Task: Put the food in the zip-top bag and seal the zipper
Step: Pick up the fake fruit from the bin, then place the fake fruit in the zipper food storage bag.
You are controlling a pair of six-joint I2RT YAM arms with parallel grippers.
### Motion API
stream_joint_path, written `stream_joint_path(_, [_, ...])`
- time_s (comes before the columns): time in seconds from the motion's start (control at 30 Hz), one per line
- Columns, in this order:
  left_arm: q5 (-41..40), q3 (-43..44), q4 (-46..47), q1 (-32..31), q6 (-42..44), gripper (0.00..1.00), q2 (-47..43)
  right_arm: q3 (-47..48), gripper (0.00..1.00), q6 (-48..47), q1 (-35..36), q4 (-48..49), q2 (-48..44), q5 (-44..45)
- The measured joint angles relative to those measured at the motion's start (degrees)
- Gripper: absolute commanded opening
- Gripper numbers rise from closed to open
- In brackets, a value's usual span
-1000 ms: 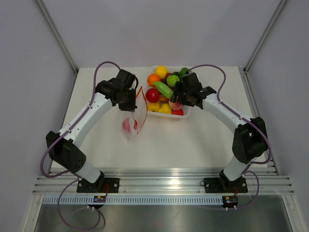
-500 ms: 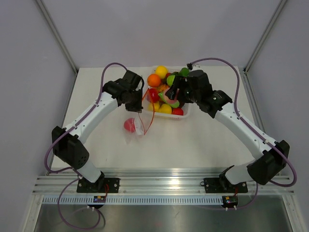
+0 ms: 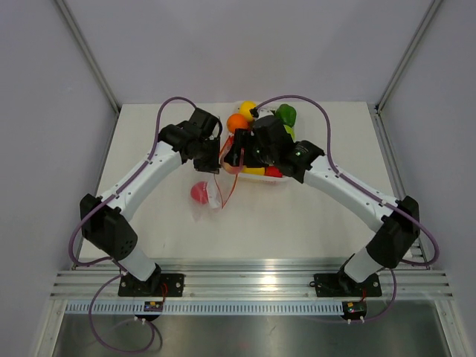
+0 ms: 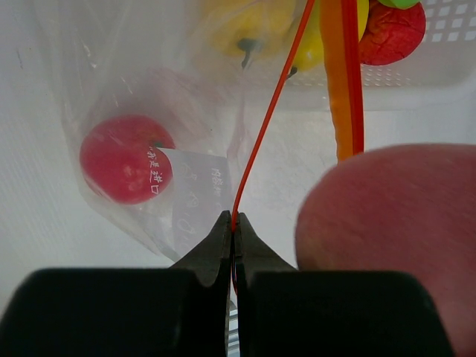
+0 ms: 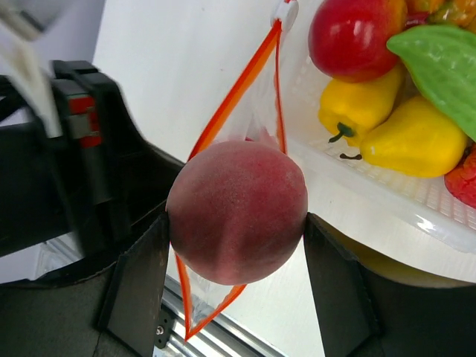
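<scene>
My left gripper [image 4: 233, 223] is shut on the orange-red zipper [image 4: 271, 111] of the zip-top bag [image 4: 193, 97] and holds its mouth up and open. A red toy fruit [image 4: 123, 160] lies inside the bag, also in the top view [image 3: 199, 193]. My right gripper [image 5: 236, 223] grips a pink-red peach [image 5: 238, 212], held just over the open zipper loop [image 5: 238, 82]. The peach also shows at the right of the left wrist view [image 4: 394, 223]. In the top view both grippers, the left gripper [image 3: 216, 160] and the right gripper [image 3: 236, 160], meet beside the tray.
The white tray [image 5: 416, 201] stands right of the bag with more food: a red apple [image 5: 355, 33], a yellow pepper [image 5: 357, 108], a yellow fruit [image 5: 413, 141], a green vegetable [image 5: 439, 59]. An orange [image 3: 236, 123] and green fruit [image 3: 286, 115] show behind my right arm.
My right gripper has carried the peach left from the tray to the bag's open mouth. My left gripper first shifted slightly right with the zipper, then held still.
</scene>
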Motion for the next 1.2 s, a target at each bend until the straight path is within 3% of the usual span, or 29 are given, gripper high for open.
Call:
stream_joint_path(0.2, [1.7,0.2,-0.4,0.0,0.0,0.00,0.0,-0.6,0.57,0.5,0.0,-0.1,4.9,-0.4])
stream_joint_path(0.47, [3.7,1.7,-1.5,0.1,0.0,0.00,-0.7,-0.6,0.93,0.2,0.0,-1.2,6.8,-0.2])
stream_joint_path(0.67, [4.4,2.8,-1.6,0.1,0.0,0.00,-1.8,0.0,0.92,-0.3,0.0,-1.9,6.8,0.2])
stream_joint_path(0.87, [4.4,2.9,-1.6,0.3,0.0,0.00,-1.8,0.0,0.66,-2.0,0.0,-4.2,3.0,4.3])
stream_joint_path(0.93, [4.4,2.9,-1.7,0.6,0.0,0.00,-1.8,0.0,0.62,-2.6,-0.3,-4.5,0.7,6.5])
stream_joint_path(1.03, [4.3,2.8,-1.6,1.3,0.0,0.00,-1.8,0.0,0.63,-3.4,-1.7,-4.5,-1.6,8.6])
stream_joint_path(1.07, [4.3,2.8,-1.7,1.6,0.0,0.00,-1.8,0.0,0.72,-3.9,-2.6,-4.4,-1.8,9.3])
stream_joint_path(1.2, [4.2,1.5,-1.3,3.0,0.0,0.00,-1.8,0.0,0.86,-8.3,-6.5,-4.5,0.1,11.4])
